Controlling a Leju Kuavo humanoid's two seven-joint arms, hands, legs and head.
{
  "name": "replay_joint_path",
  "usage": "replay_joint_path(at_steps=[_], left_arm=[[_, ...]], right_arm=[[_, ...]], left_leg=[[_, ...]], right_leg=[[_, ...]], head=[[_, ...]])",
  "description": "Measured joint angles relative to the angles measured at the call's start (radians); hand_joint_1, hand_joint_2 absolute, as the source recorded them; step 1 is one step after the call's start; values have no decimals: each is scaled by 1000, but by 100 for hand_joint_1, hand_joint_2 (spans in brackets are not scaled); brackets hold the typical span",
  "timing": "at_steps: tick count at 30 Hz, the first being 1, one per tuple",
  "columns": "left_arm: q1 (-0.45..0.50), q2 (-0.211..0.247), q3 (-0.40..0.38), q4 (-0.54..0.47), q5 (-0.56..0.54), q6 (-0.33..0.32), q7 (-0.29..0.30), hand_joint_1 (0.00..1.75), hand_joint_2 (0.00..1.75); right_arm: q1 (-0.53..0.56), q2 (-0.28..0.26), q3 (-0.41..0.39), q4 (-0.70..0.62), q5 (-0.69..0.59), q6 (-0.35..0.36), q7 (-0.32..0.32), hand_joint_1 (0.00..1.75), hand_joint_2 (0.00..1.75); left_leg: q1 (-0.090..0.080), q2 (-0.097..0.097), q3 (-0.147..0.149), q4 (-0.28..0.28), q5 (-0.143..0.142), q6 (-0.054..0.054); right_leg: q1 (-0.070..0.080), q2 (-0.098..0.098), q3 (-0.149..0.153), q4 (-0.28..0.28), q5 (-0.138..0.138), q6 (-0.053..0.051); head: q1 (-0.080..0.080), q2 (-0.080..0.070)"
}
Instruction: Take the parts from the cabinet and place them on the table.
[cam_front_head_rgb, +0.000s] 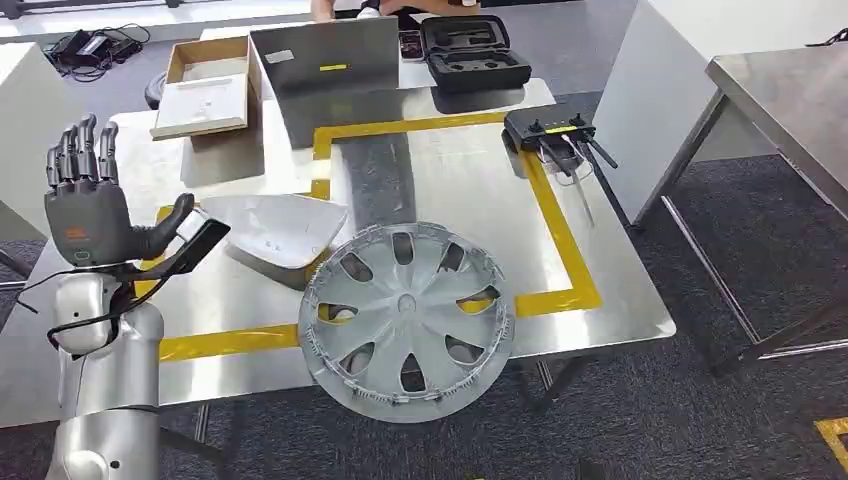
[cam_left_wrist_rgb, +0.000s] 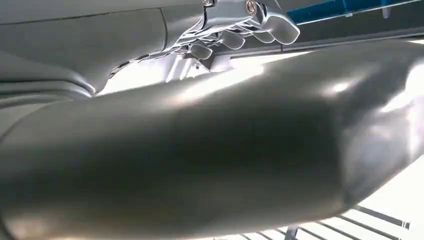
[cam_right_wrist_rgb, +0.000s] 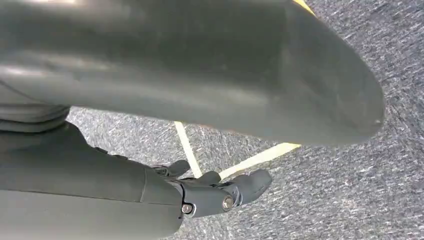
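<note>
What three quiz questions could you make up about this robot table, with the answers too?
1. True or false: the hubcap sticks out over the table's near edge.
2. Which thing lies next to the hubcap, toward the left hand? A) white mirror cover B) black case C) cardboard box
3. Fill in: the stripes taped on the table are ____.

Key:
1. True: its lower part hangs past the edge.
2. A, the white mirror cover. The black case and cardboard box sit at the far end.
3. Yellow, like the yellow tape.
</note>
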Motion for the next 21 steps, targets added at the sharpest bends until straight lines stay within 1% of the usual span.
replay_joint_path(at_steps=[5,9,16,17,18,19,21], left_arm=[[-8,0,0,0,0,0,1,0,0],[-28,0,0,0,-4,0,29,0,0],[-43,-1,-12,6,-7,0,67,0,0],[-43,-1,-16,6,-7,0,73,37,0],[-45,-2,-19,8,-7,0,76,110,0],[-47,-2,-21,10,-7,0,77,175,0],[-51,-2,-29,18,-7,0,79,175,0]], right_arm=[[-1,0,-5,0,-6,0,0,0,0],[-1,1,-8,0,-6,0,7,0,0],[-1,5,-17,0,-18,0,0,0,0],[-1,5,-20,0,-18,-1,0,0,0],[-1,5,-23,0,-18,-2,0,0,0],[-1,5,-25,0,-18,-3,0,0,0],[-1,5,-27,0,-18,-3,-5,0,0]], left_leg=[[0,0,0,0,0,0],[0,0,0,0,0,0],[0,0,0,0,0,0],[0,0,0,0,0,0],[0,0,0,0,0,0],[0,0,0,0,0,0],[0,0,0,0,0,0]], right_leg=[[0,0,0,0,0,0],[0,0,0,0,0,0],[0,0,0,0,0,0],[0,0,0,0,0,0],[0,0,0,0,0,0],[0,0,0,0,0,0],[0,0,0,0,0,0]], head=[[0,0],[0,0],[0,0],[0,0],[0,0],[0,0],[0,0]])
